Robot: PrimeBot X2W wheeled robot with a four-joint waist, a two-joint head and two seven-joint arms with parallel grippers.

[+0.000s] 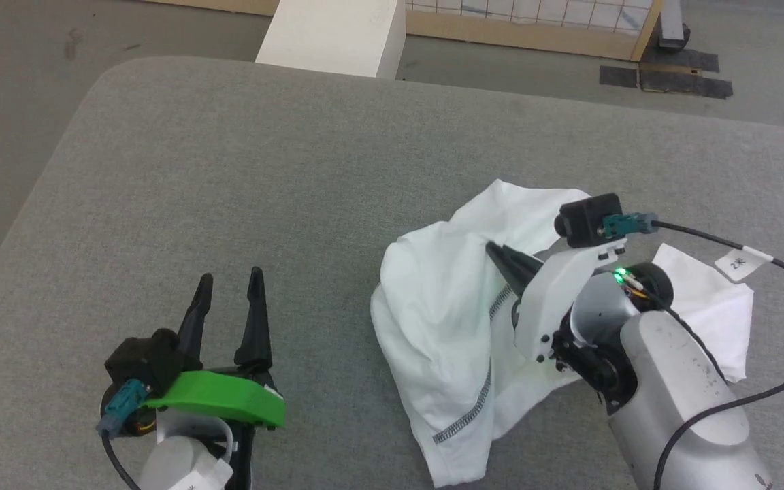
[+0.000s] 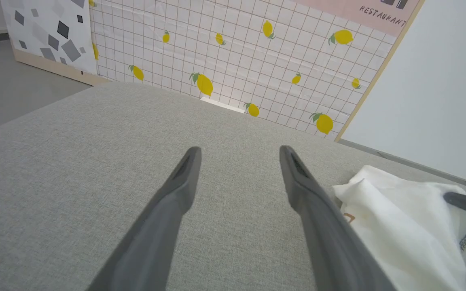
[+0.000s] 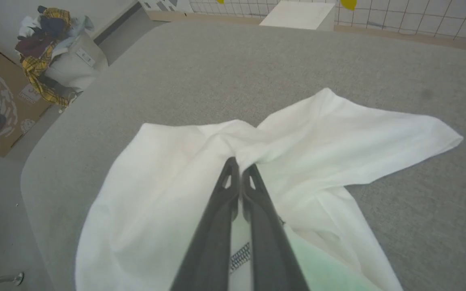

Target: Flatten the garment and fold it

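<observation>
**A:** What is the biggest thing there?

**B:** The grey cloth-covered tabletop (image 1: 229, 170). The head view takes in its rounded far corner, and the left wrist view adds a lemon-print panel (image 2: 237, 52) behind it.

**A:** And the garment?

**B:** The garment (image 1: 446, 327) lies crumpled on the robot's right side of the tabletop, partly under the right arm. The right wrist view spreads it out more: one flap runs off to that view's right, and folds gather toward the fingertips. The left wrist view catches just a corner of it at the lower right.

**A:** Anything beyond the edge?

**B:** A white box (image 1: 337, 30) stands past the far edge. The right wrist view also has a heap of clothes (image 3: 51, 60) on the floor side.

**A:** The arms?

**B:** The right end effector (image 3: 240, 165) is closed, pinching a fold of the white cloth. The left end effector (image 1: 231, 278) hovers well apart from the garment, fingers spread wide over bare fabric, holding nothing.

**A:** Smallest detail?

**B:** The zigzag stitching (image 1: 477, 401) shows along a seam near the right fingers.
</observation>
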